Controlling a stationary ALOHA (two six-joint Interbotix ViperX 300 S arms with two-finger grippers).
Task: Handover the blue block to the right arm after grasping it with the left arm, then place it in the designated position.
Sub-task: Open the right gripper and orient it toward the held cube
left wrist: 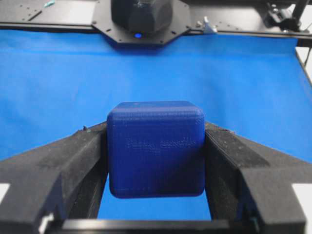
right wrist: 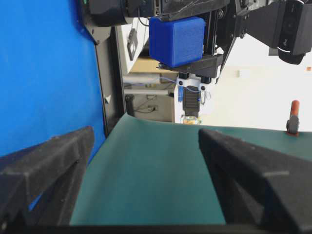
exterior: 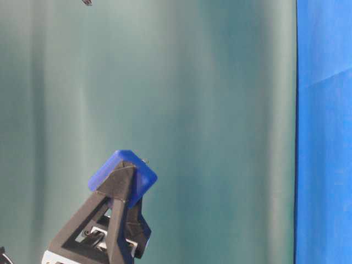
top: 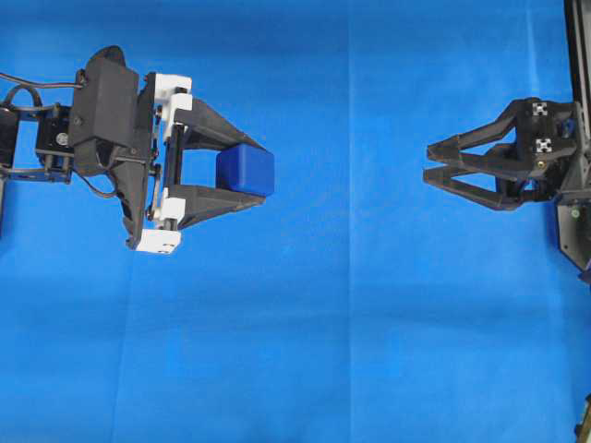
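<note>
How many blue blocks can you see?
1. The blue block is pinched between the fingers of the left arm, held up above the blue cloth. No other blocks show in any view.

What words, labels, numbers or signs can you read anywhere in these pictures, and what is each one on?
No readable text in any view.
Blue block: faint raised marks across the face toward the left wrist camera, too blurred to read.
Right gripper: two small black-and-white patterned tags on its body, no letters or numbers.
Left gripper: white brackets, blank.
Blue cloth: no print.
</note>
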